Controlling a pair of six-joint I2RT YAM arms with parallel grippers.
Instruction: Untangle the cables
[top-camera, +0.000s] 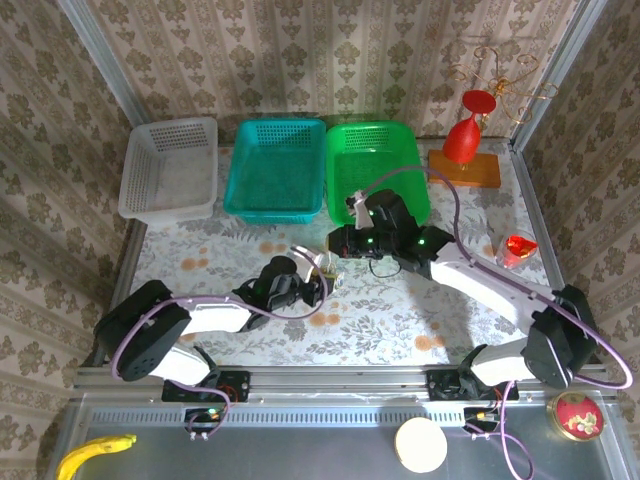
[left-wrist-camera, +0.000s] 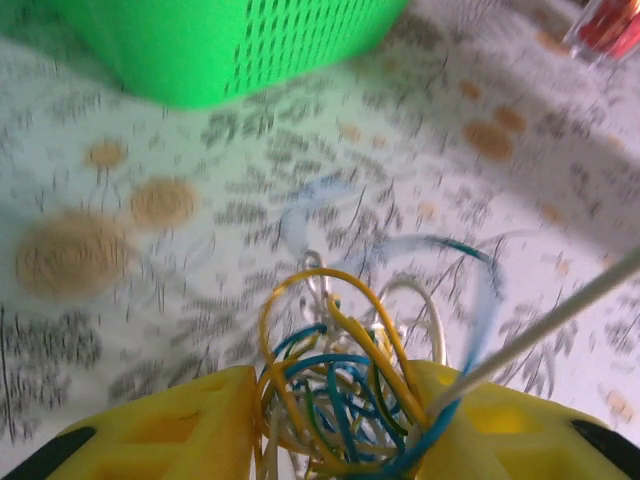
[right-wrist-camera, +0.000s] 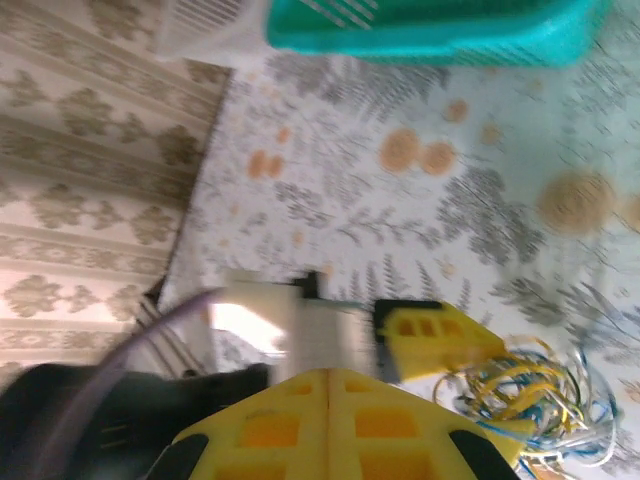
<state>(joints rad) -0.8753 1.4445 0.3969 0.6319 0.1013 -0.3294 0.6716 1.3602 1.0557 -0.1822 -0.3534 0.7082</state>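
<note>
The cables (left-wrist-camera: 340, 385) are a small tangle of yellow, blue, green and cream wires. They fill the gap between the two yellow fingers of my left gripper (left-wrist-camera: 345, 430), which is still part open around the bundle. One pale strand (left-wrist-camera: 560, 315) runs taut up to the right. From above, the tangle (top-camera: 331, 272) sits mid-table at the tip of the left gripper (top-camera: 322, 285). The right gripper (top-camera: 338, 240) hovers just behind it. In its wrist view the right gripper (right-wrist-camera: 328, 378) is shut, its fingers meeting at a seam, with the cables (right-wrist-camera: 530, 400) to its right.
A white basket (top-camera: 170, 165), a teal basket (top-camera: 277, 168) and a green basket (top-camera: 378, 165) line the back of the table. A red vase on an orange board (top-camera: 468, 135) stands at the back right. A red cup (top-camera: 517, 250) is by the right edge.
</note>
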